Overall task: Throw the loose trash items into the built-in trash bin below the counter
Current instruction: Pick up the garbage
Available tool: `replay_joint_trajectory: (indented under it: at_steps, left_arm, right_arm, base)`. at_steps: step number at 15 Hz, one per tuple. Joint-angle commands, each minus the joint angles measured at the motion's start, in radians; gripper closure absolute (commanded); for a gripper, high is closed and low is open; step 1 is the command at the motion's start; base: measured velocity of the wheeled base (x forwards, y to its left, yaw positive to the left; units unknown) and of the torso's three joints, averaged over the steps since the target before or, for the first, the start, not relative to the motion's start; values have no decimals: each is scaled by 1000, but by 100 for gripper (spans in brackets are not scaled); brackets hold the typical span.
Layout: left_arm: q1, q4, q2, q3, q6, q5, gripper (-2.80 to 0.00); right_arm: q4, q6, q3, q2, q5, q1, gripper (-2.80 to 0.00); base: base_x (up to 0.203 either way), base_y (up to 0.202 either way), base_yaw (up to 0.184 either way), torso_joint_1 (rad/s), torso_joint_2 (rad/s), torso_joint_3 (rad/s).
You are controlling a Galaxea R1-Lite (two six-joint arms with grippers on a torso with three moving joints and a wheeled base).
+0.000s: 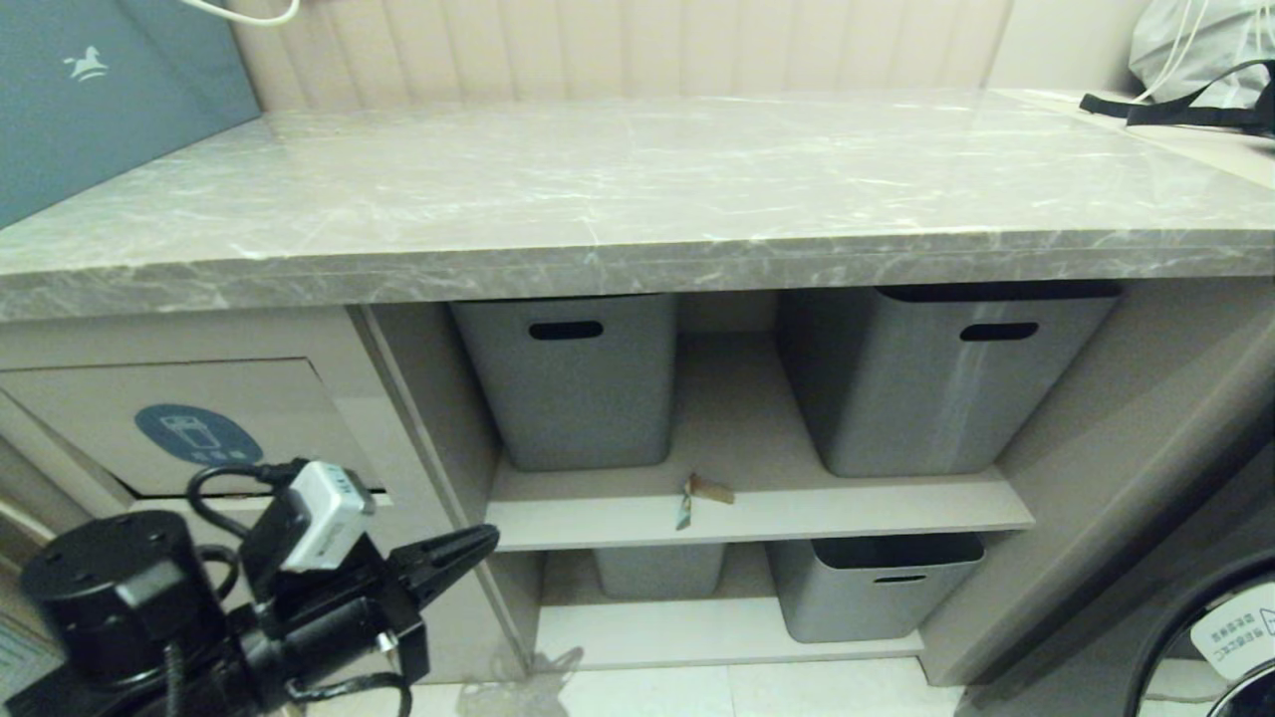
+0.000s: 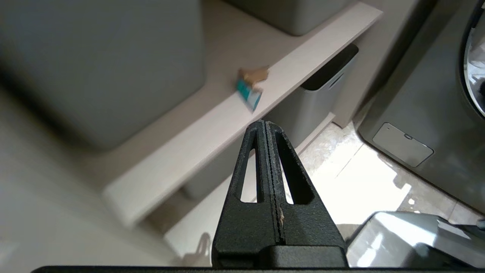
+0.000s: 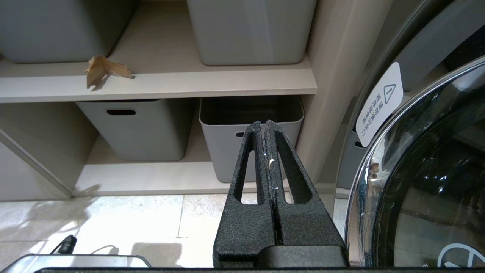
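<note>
One bent cardboard scrap, teal on one face and brown on the other, lies at the front edge of the upper shelf between two grey tubs; it also shows in the left wrist view and the right wrist view. The two small bits are out of view. The trash bin flap with its blue oval sticker sits in the beige cabinet front under the counter, at the left. My left gripper is shut and empty, low in front of the cabinet, left of the scrap. My right gripper is shut, low at the right.
Two grey tubs stand on the upper shelf and two more on the lower shelf. A washing machine door is at the right. A teal box and a grey bag rest on the counter.
</note>
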Motion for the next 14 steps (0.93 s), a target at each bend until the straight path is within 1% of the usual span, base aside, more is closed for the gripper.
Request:
replay_joint_trajectory:
  at_steps: [1, 4, 8, 9, 10, 12, 13, 14]
  left_arm:
    - [-31, 10, 125, -87, 8, -1, 0]
    - [-58, 115, 255, -208, 34, 1, 0]
    - [-128, 182, 413, -395, 50, 2, 0]
    - [-144, 190, 439, -430, 50, 2, -161]
    - [-165, 193, 460, -454, 50, 2, -280]
    - [-182, 193, 505, -507, 52, 11, -280]
    - [-193, 194, 531, -539, 52, 51, -280]
    - [-206, 195, 553, -569, 47, 112, -280]
  right_arm:
    - [0, 0, 0, 0, 0, 0, 0]
    - [0, 0, 0, 0, 0, 0, 0]
    - [0, 0, 0, 0, 0, 0, 0]
    - [0, 0, 0, 0, 0, 0, 0]
    - [0, 0, 0, 0, 0, 0, 0]
    - [0, 0, 0, 0, 0, 0, 0]
    - [0, 0, 0, 0, 0, 0, 0]
    - [0, 0, 0, 0, 0, 0, 0]
  base:
    - [0, 0, 0, 0, 0, 0]
    - [0, 0, 0, 0, 0, 0]
    - [0, 0, 0, 0, 0, 0]
    - [0, 0, 0, 0, 0, 0]
    - [0, 0, 0, 0, 0, 0]
    - [0, 0, 0, 0, 0, 0]
    - [0, 0, 0, 0, 0, 0]
    - [0, 0, 0, 0, 0, 0]
